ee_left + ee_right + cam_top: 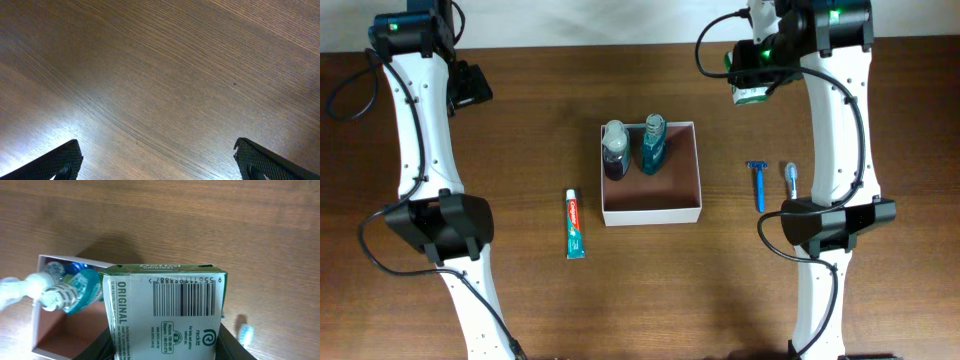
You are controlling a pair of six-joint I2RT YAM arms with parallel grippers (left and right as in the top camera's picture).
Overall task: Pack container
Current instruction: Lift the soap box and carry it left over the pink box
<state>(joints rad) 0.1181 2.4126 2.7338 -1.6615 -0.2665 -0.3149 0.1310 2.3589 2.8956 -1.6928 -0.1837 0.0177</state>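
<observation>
Already packed: dark bottle (615, 152), teal bottle (652, 146), in container (651, 214) centred on worktop (540, 100)
Right tool (756, 82): gripping Dettol soap box (165, 305) aloft
Left tool (160, 165): released, empty
Unpacked: toothpaste (575, 224), razor (758, 185), toothbrush (792, 180)

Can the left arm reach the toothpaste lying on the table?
Probably yes. The red, white and green toothpaste tube lies alone on the brown wooden table, and the left fingers are open and empty.
</observation>
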